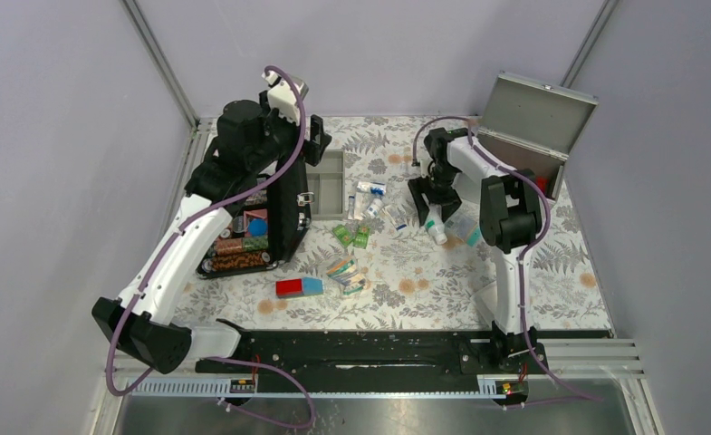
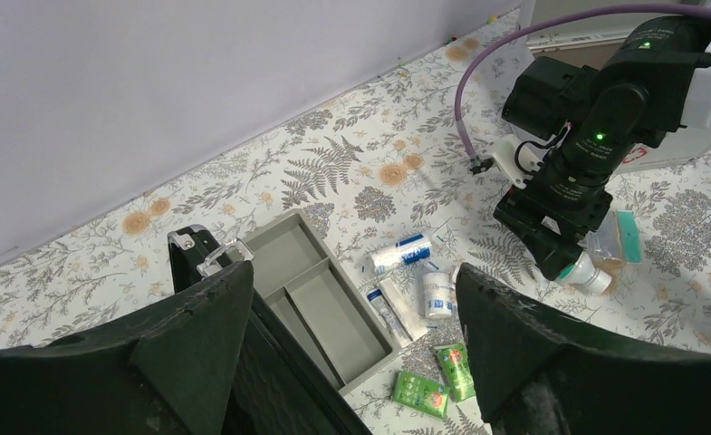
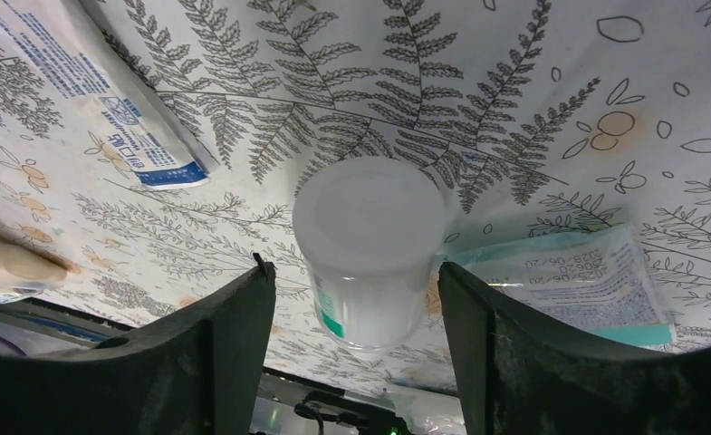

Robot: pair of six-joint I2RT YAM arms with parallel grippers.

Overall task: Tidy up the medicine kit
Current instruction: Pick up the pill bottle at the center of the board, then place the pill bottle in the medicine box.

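The medicine kit [image 1: 534, 127], a grey metal box, stands at the back right with its lid raised. Its grey divided tray [image 1: 326, 186] lies out on the cloth, also seen in the left wrist view as the tray [image 2: 320, 299]. My right gripper [image 1: 431, 210] hangs open over a white bottle [image 1: 437, 232]. In the right wrist view the bottle [image 3: 369, 245] lies between the fingers of the gripper [image 3: 351, 267], with a gap on each side. My left gripper [image 1: 313, 147] is held high by the black case [image 1: 259, 227], open and empty [image 2: 351, 281].
White tubes and small bottles [image 1: 369, 198] lie right of the tray, green sachets [image 1: 352, 236] below them. Striped packets [image 1: 345, 272] and a red and blue box [image 1: 299, 287] sit nearer the front. A clear packet [image 1: 465, 228] lies beside the bottle.
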